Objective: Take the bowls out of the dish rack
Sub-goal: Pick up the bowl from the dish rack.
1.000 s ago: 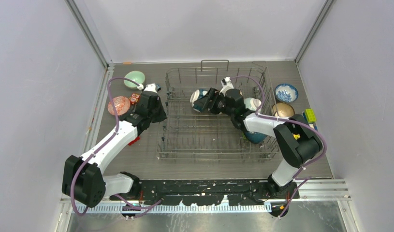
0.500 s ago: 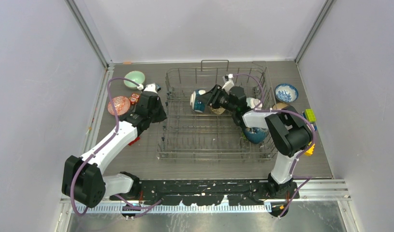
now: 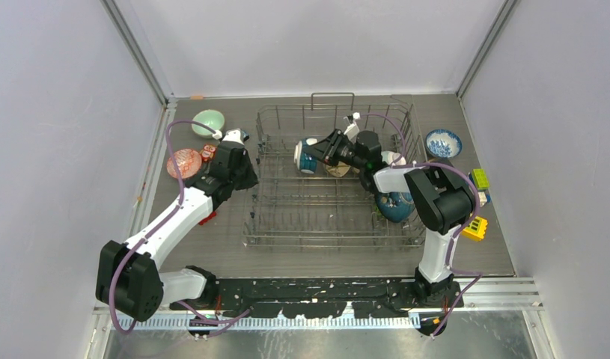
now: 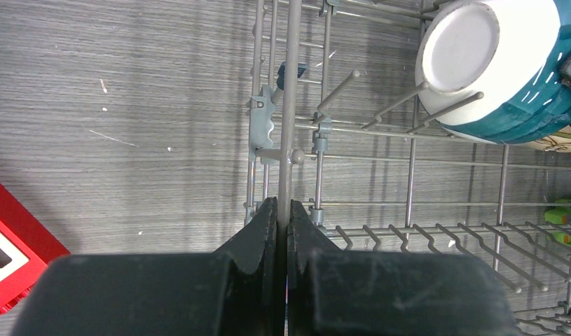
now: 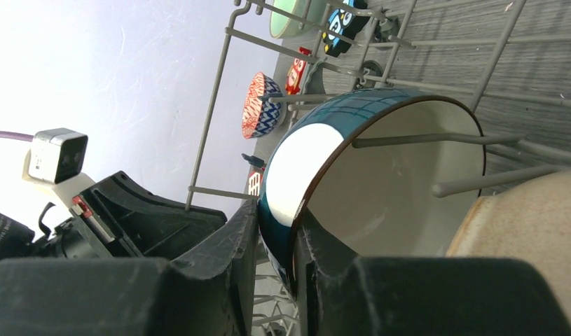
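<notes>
The right gripper (image 5: pixel 277 234) is clenched on the rim of the white-teal bowl (image 5: pixel 380 189), one finger inside and one outside; the bowl stands on edge in the far row of the dish rack (image 3: pixel 331 232), two tines (image 5: pixel 415 140) crossing its mouth, the tan bowl (image 5: pixel 527 224) just beside it; the left gripper (image 4: pixel 282 224) is pinched shut on the rack's left side wire.

Risks: a careless pull could snag the bowl on those tines; the thin rim grip may let it swing or slip; the tan bowl could get knocked.

Count: four bowls in the rack as far as I can tell, one half hidden; four on the surface (image 3: pixel 212 247); one rack.
</notes>
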